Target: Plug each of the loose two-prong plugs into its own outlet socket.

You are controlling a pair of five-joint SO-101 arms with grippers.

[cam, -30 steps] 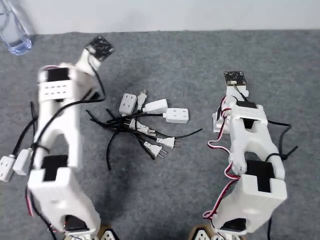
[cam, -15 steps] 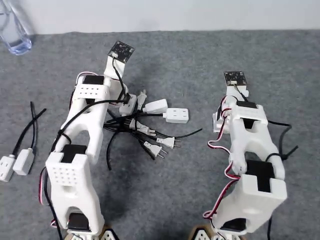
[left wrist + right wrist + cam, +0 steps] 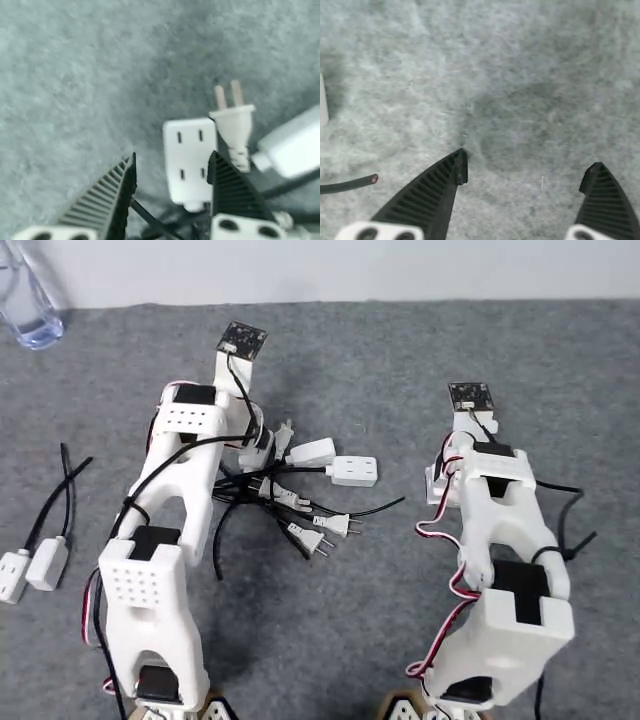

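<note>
White socket block and white plug on mottled grey carpet.

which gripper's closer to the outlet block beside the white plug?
Left. Left gripper is open right at the outlet block; right gripper is open over bare carpet, well away.

The surface is covered in grey, felt-like cloth. Near its middle lies a tangle of black cords. Two loose plugs lie at the tangle's near side, a right plug and a left plug. Toward the far edge lie a white end socket, a slanted socket, a small socket and a white plug just beside it. At the left edge lie a paired socket and its neighbour socket, side by side. A clear container stands at the far left corner.
</note>
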